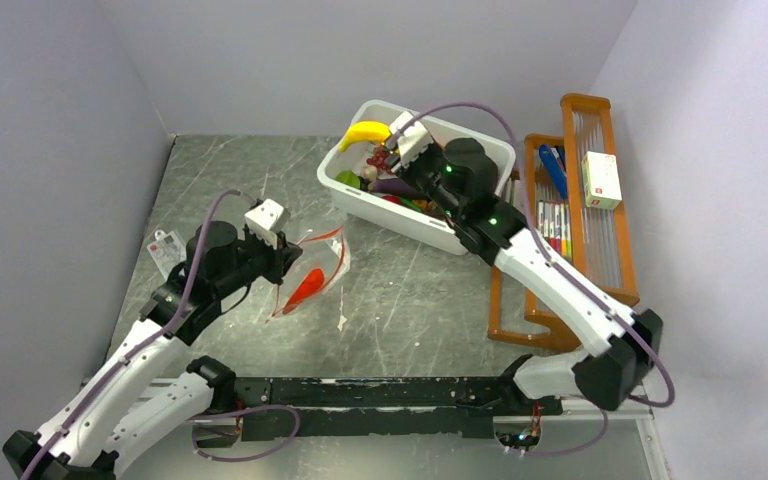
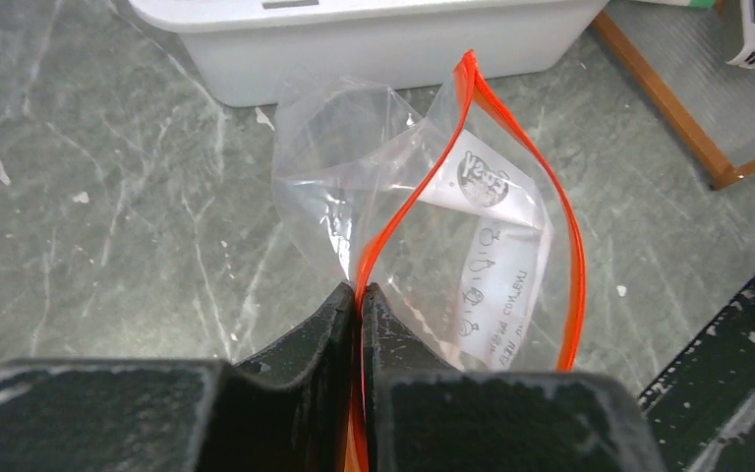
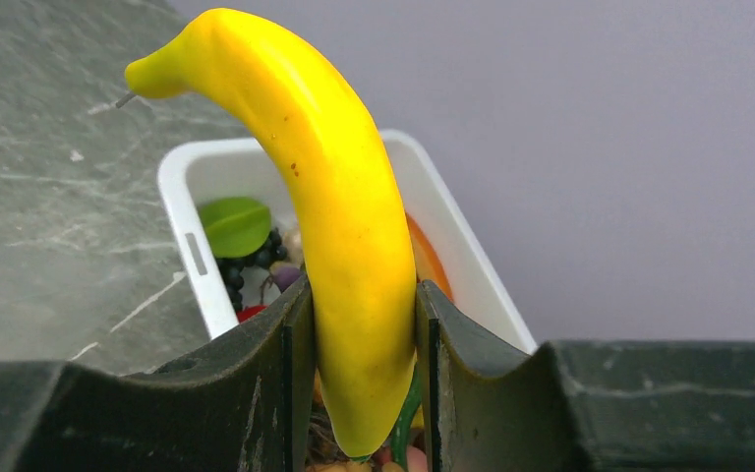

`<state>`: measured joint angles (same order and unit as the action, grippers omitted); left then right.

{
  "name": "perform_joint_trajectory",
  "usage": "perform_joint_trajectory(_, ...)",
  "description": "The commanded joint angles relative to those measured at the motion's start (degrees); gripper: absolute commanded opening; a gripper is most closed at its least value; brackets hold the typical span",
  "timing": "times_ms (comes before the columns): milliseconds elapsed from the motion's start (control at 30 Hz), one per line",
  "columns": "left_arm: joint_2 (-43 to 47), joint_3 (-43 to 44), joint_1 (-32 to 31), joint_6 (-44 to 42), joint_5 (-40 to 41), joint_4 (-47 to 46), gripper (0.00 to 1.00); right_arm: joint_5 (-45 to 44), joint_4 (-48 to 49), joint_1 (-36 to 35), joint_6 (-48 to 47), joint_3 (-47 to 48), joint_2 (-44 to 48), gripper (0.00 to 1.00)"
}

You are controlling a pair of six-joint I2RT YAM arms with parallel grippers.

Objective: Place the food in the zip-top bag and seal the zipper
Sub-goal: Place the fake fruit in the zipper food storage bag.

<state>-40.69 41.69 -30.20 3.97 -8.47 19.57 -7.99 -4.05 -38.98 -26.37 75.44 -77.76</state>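
My left gripper [image 1: 288,258] is shut on the orange-red zipper [image 2: 408,202] of the clear zip-top bag [image 1: 312,270] and holds its mouth open above the table; the gripper also shows in the left wrist view [image 2: 360,293]. A red toy food [image 1: 307,287] lies inside the bag. My right gripper [image 1: 392,143] is shut on a yellow toy banana [image 3: 339,206] and holds it above the white tub [image 1: 352,195]; the gripper also shows in the right wrist view [image 3: 359,324], the banana in the top view [image 1: 365,133]. More food, green, purple and red, lies in the tub [image 3: 185,231].
An orange wooden rack [image 1: 610,240] with marker pens [image 1: 555,225] and a small white box [image 1: 600,180] stands at the right. A white tag [image 1: 165,248] lies at the left near the wall. The black base rail [image 1: 380,395] runs along the near edge.
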Motion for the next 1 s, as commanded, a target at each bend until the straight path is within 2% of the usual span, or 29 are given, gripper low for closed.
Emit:
perform_joint_trajectory(0,-2.33,6.41,0.23,5.73,-3.11,5.15,0.07,4.92,0.37,-2.12,-4.28,-3.09,7.59,0.21)
perform_joint_trajectory(133,-2.86,8.38,0.22,6.85,-5.63,6.11,0.07,14.63,-0.11,-4.01,-10.25,-10.98,16.74,0.21)
perform_joint_trajectory(233,-3.45,10.06,0.22,6.95,-6.7,6.66,0.07,16.3,-0.54,-5.86,-14.03,-15.56,21.81,0.21)
perform_joint_trajectory(533,-4.94,12.26,0.22,6.12,-7.09,8.55,0.07,20.74,-11.35,-10.91,-20.05,-14.1,25.09,0.21)
perform_joint_trajectory(767,-5.28,12.57,0.22,5.21,-9.37,8.51,0.07,10.35,-14.01,-17.0,-28.9,-12.65,21.11,0.24)
perform_joint_trajectory(967,-5.37,11.48,0.23,6.58,-10.02,6.68,0.07,-2.69,-16.36,-27.69,-33.88,-8.98,15.25,0.25)
